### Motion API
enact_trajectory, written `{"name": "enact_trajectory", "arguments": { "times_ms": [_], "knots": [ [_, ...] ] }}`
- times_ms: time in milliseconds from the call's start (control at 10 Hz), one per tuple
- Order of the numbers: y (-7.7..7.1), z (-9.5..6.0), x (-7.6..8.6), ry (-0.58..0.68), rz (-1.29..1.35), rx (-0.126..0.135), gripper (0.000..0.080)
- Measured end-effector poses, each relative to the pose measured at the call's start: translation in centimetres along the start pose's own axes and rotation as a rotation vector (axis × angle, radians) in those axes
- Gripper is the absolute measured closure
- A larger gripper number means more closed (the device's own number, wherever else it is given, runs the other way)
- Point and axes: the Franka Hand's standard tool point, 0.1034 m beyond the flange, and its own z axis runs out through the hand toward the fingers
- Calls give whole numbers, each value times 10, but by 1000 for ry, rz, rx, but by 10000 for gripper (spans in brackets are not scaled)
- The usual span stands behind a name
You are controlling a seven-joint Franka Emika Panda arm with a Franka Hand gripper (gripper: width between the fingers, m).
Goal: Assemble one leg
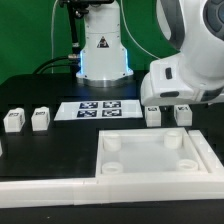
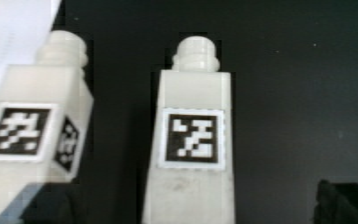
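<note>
The claw [image 2: 190,206] is seen spread, its dark fingertips [image 2: 348,200] set well apart on either side of the leg [image 2: 194,125]. A second leg [image 2: 34,115] is laid just beside it. Both are set on the black desk [image 1: 30,90], at the exterior view's right of the marker board [image 1: 97,108]. Two further legs [image 1: 40,119] are placed at the board's left, and the large square piece [image 1: 150,172] is laid nearer the camera than the board.

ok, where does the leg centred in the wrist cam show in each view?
Exterior view: one of the pair of legs below the arm, exterior view's right; cannot tell which.
Wrist view: the leg, centre frame, tag toward camera.
Shared landmark: neighbouring leg beside it.
</note>
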Motion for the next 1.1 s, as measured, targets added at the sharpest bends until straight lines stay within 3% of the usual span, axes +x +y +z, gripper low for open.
{"name": "enact_trajectory", "arguments": {
  "times_ms": [300, 600, 800, 900, 1000, 1100],
  "knots": [
    [-5, 19, 1, 6, -2, -10, 150],
    [-4, 28, 4, -4, 10, -10, 150],
    [-5, 29, 5, -14, 20, -11, 401],
    [-5, 30, 5, -14, 20, -11, 401],
    [-5, 30, 5, -14, 20, -11, 509],
    [-5, 30, 5, -14, 20, -11, 509]
  ]
}}
